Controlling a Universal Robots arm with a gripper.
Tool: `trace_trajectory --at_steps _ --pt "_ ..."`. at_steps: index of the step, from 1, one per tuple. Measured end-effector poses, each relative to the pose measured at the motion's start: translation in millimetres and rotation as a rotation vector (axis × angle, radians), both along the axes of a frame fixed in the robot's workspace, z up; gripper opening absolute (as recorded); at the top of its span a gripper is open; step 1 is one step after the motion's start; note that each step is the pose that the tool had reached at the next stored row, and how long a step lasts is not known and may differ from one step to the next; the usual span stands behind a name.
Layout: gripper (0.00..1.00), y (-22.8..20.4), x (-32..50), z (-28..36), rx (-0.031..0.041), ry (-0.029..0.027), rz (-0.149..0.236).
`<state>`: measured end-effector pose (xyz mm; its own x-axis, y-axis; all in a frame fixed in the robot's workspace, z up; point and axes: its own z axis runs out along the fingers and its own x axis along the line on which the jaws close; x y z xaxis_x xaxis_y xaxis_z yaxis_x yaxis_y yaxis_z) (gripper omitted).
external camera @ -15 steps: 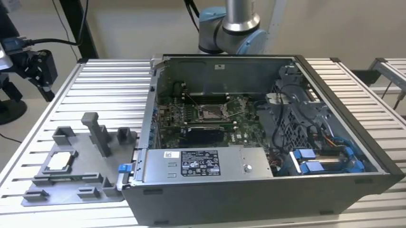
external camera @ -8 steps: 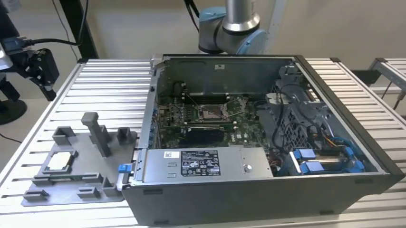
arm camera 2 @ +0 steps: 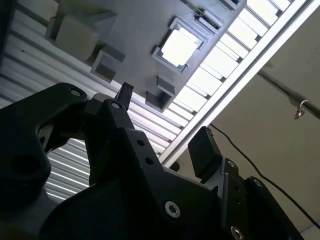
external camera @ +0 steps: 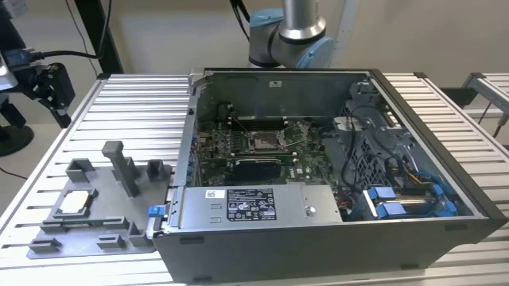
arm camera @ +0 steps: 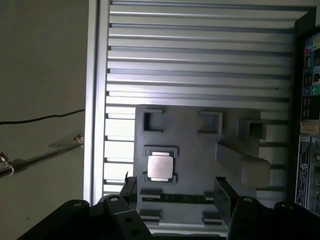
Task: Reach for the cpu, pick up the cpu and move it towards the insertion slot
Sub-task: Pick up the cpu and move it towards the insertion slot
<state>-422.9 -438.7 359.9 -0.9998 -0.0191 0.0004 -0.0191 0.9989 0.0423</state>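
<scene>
Jaws spread, empty, well short of the cpu (arm camera: pixel 160 167) in its grey fixture (arm camera: pixel 200 150); ribbed metal table (arm camera: pixel 200 50), beige floor (arm camera: pixel 40 60) beyond.

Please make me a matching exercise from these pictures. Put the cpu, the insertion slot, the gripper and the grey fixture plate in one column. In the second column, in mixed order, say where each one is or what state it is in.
Column one
1. cpu
2. insertion slot
3. gripper
4. grey fixture plate

Column two
A. inside the open computer case
B. on the slatted table, at the exterior view's left of the case
C. open, holding nothing
D. lying in a frame on the plate

Pairs: 1-D, 2-A, 3-C, 4-B
</scene>
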Motion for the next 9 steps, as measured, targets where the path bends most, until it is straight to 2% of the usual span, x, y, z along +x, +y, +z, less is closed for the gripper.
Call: trace_trajectory --at_steps 9 --pt "1.00 0.0 -0.7 -15.2 0.0000 0.0001 0.000"
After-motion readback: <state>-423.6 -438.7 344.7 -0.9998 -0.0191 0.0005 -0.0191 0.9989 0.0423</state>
